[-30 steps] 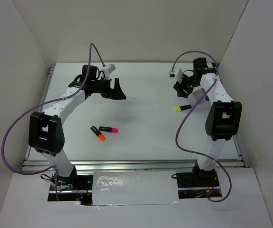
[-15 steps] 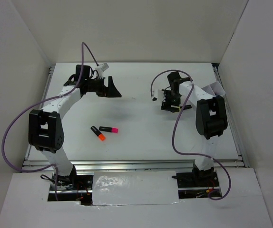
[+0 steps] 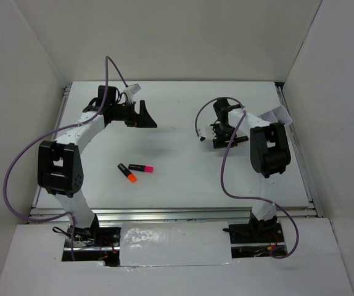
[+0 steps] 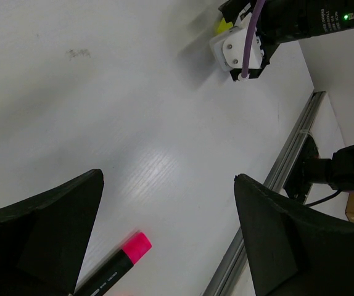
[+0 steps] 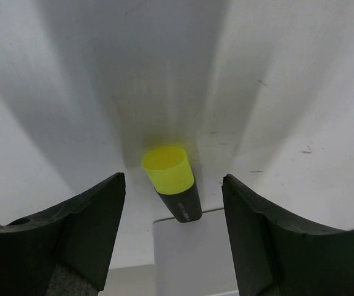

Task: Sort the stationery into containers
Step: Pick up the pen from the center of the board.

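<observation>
A yellow-capped black highlighter (image 5: 171, 179) lies on the white table between the fingers of my right gripper (image 5: 174, 197). That gripper is open, pointing down around the highlighter without closing on it. In the top view my right gripper (image 3: 221, 137) covers most of this highlighter. A pink-capped highlighter (image 3: 141, 168) and an orange-capped one (image 3: 127, 174) lie together at the table's middle left. My left gripper (image 3: 146, 117) is open and empty, held above the table behind them. Its wrist view shows the pink highlighter (image 4: 118, 262). The white container (image 3: 274, 115) stands at the right edge.
White walls surround the table on three sides. A metal rail (image 3: 177, 213) runs along the near edge. The right arm's wrist (image 4: 245, 43) shows at the top of the left wrist view. Purple cables loop off both arms.
My right arm swung from the back right toward the middle and came down over the yellow highlighter. My left gripper shifted slightly back and left.
</observation>
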`<action>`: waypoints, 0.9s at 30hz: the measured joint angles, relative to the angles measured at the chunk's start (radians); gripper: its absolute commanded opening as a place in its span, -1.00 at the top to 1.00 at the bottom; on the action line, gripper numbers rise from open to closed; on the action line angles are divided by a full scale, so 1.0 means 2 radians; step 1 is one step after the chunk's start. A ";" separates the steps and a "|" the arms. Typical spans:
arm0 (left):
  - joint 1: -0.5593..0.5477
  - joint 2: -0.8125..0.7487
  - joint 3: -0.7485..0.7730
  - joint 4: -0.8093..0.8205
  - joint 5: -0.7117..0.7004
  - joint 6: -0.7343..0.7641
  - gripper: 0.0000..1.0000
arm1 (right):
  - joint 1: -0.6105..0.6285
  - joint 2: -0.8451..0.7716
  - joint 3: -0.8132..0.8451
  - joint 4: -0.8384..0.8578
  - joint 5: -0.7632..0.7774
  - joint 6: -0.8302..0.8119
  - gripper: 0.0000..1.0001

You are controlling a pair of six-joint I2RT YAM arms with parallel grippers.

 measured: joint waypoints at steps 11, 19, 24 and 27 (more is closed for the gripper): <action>0.001 0.000 -0.001 0.002 0.002 -0.001 -0.99 | 0.002 0.006 -0.014 0.005 0.009 -0.024 0.00; 0.001 0.000 -0.007 0.007 0.001 -0.007 -0.99 | 0.012 0.000 -0.017 0.002 -0.029 -0.025 0.67; 0.002 -0.001 -0.018 0.009 0.000 -0.013 -0.99 | 0.007 -0.028 0.011 -0.028 -0.126 0.026 0.77; 0.002 -0.004 -0.025 0.011 -0.001 -0.015 -0.99 | -0.012 -0.064 0.036 -0.033 -0.204 0.086 0.86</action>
